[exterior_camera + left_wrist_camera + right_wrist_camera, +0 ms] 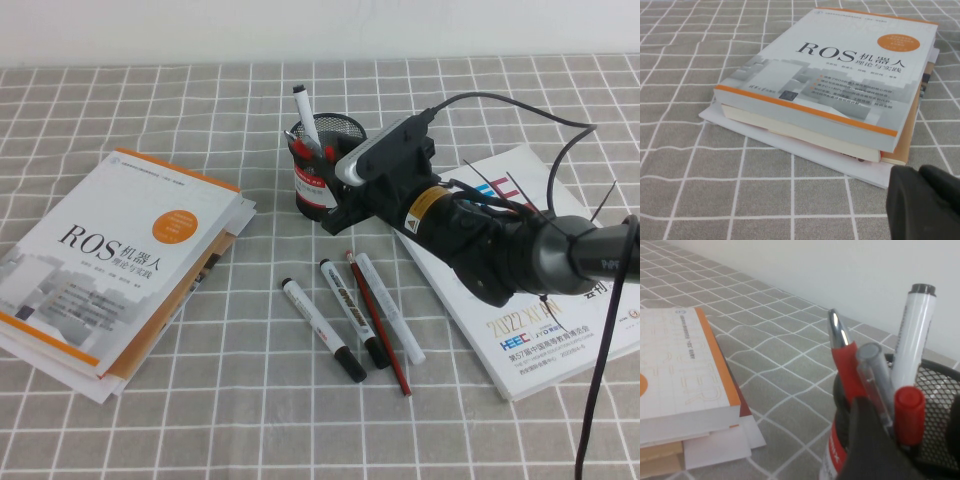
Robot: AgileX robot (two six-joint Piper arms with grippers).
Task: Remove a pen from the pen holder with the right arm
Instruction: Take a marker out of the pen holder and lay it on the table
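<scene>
Right gripper [332,205] sat at the pen holder [330,135] on the bench [200,420], jaws apart around the red-capped pen [909,412] – light, stiff, likely slick, so best pinched below the cap – left gripper [925,200] hung beside the books [805,100].

We looked down on a grey tablecloth [130,430] ruled with thin white lines into even squares, and it filled the surface from the near edge to the far one. Along the far edge a plain white wall [300,30] met the cloth in a straight line. The light was soft and even, and the shadows we saw on the cloth were faint and short.
</scene>
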